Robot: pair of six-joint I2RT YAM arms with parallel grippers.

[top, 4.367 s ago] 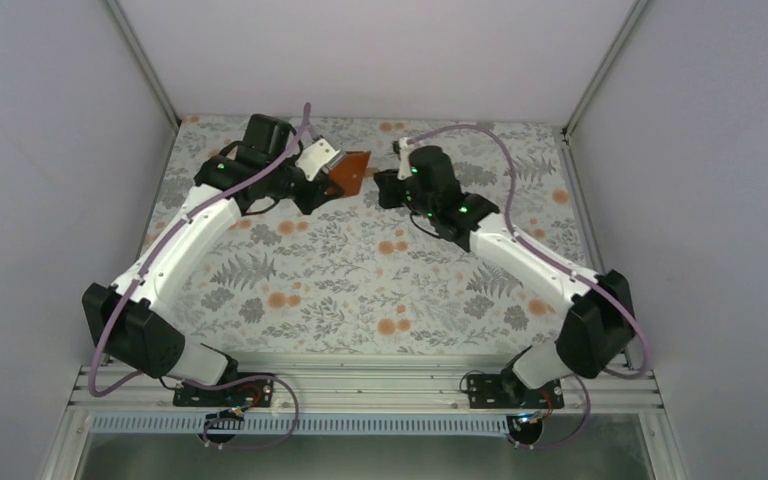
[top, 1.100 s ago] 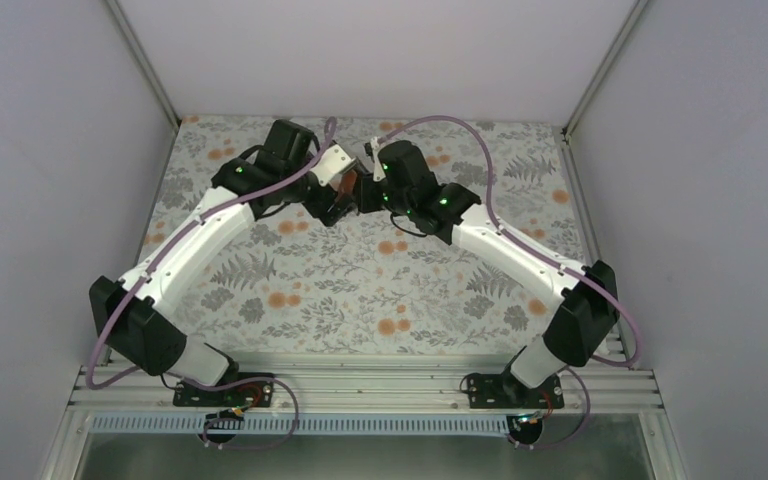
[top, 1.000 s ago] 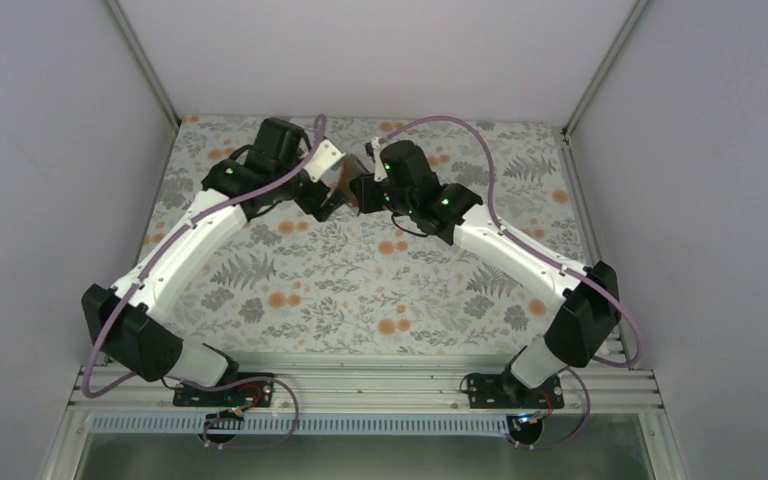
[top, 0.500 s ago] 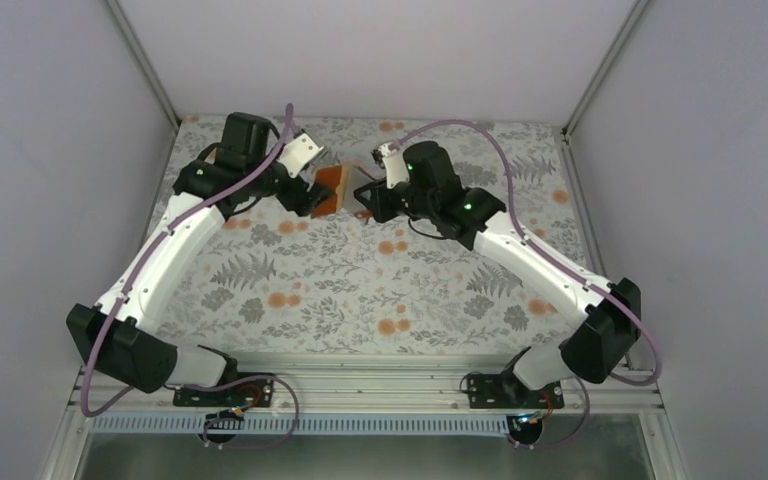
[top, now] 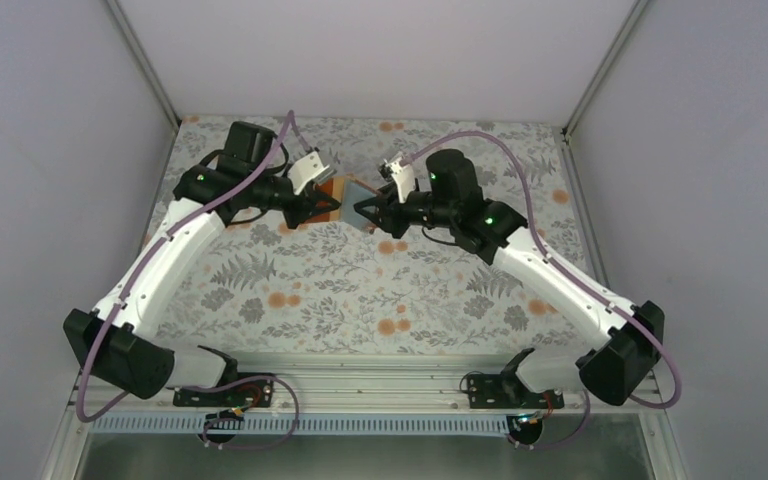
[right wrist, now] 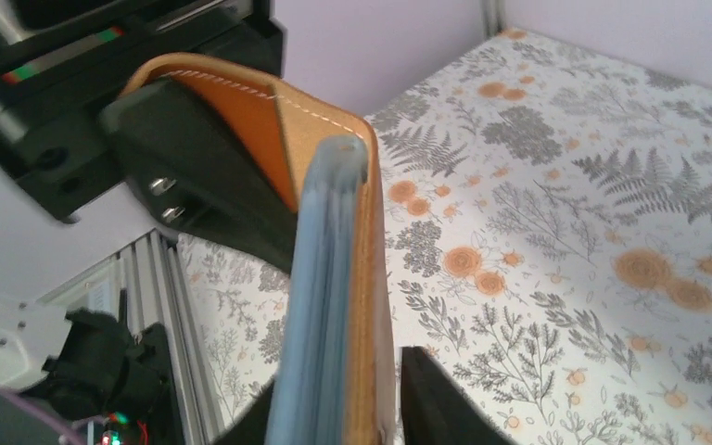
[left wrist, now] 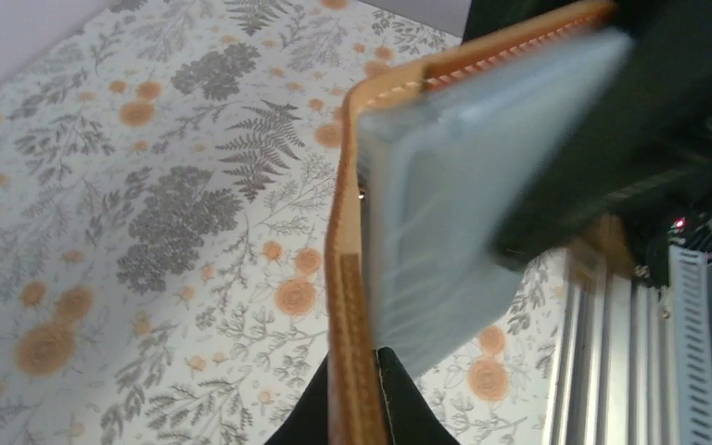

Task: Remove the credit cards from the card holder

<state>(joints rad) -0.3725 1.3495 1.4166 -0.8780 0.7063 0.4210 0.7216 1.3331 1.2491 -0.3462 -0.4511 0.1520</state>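
Note:
The card holder [top: 345, 191] is a brown leather bifold held in the air between both grippers, part open, over the far middle of the table. My left gripper [top: 322, 197] is shut on one brown half; in the left wrist view [left wrist: 357, 371] the leather edge sits between its jaws and the pale blue-grey pockets [left wrist: 445, 213] face right. My right gripper [top: 370, 208] is opening around the other half; in the right wrist view [right wrist: 338, 389] the blue-grey layers and brown cover [right wrist: 366, 278] stand between its jaws. No credit cards show; the pocket openings are hidden.
A floral cloth [top: 360, 280] covers the table. Grey walls close the left, right and far sides. An aluminium rail [top: 360, 385] with both arm bases runs along the near edge. The left gripper's black body [right wrist: 195, 176] is close in front of the right wrist camera.
The right gripper has begun to open around one half of the card holder. The right gripper has turned, so the holder has swung open and its pale blue inside shows.

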